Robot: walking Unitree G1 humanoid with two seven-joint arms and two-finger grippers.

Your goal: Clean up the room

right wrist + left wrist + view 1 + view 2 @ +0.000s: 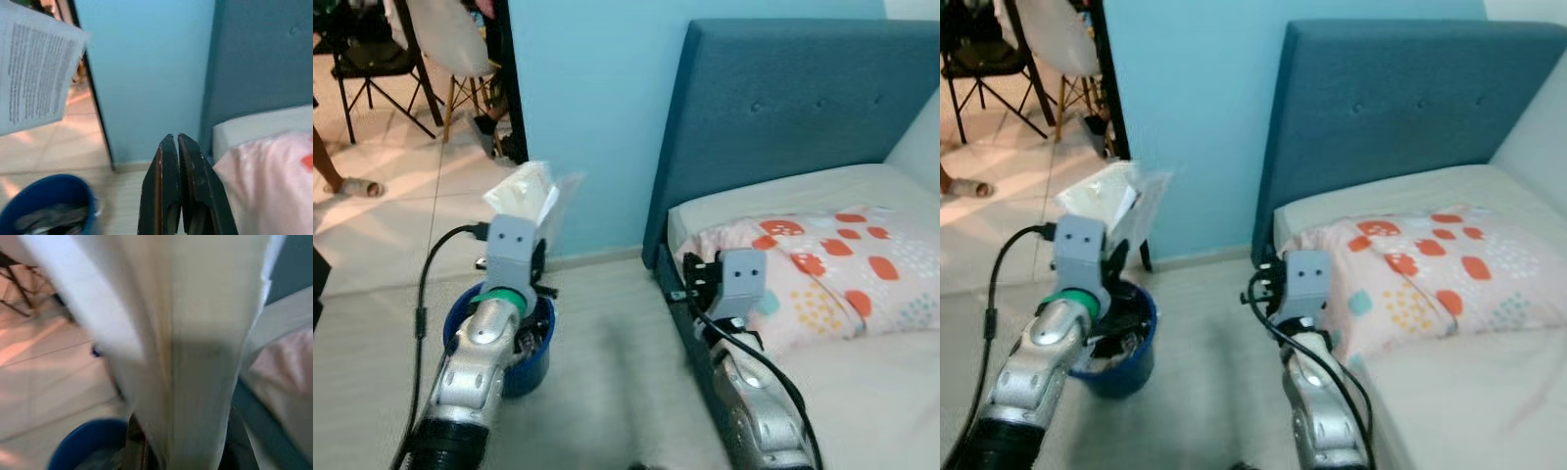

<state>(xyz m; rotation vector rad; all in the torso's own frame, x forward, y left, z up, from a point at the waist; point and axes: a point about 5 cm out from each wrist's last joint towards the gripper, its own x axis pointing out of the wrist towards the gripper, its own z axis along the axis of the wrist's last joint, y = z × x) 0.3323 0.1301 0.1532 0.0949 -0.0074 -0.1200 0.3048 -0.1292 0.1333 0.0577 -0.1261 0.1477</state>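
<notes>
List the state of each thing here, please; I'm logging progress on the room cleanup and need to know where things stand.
left pincer: shut on the white leaflet, raised above the bin
white leaflet: held upright in the air, not yet dropped
blue bin: upright on the floor, already holding some rubbish
right pincer: shut, holding nothing, beside the bed
patterned pillow: lying on the bed

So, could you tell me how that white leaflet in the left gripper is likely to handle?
The white leaflet looks thin and papery, so probably light and floppy. Its loose edge may flutter. Released over the blue bin, it should drop in easily.
</notes>
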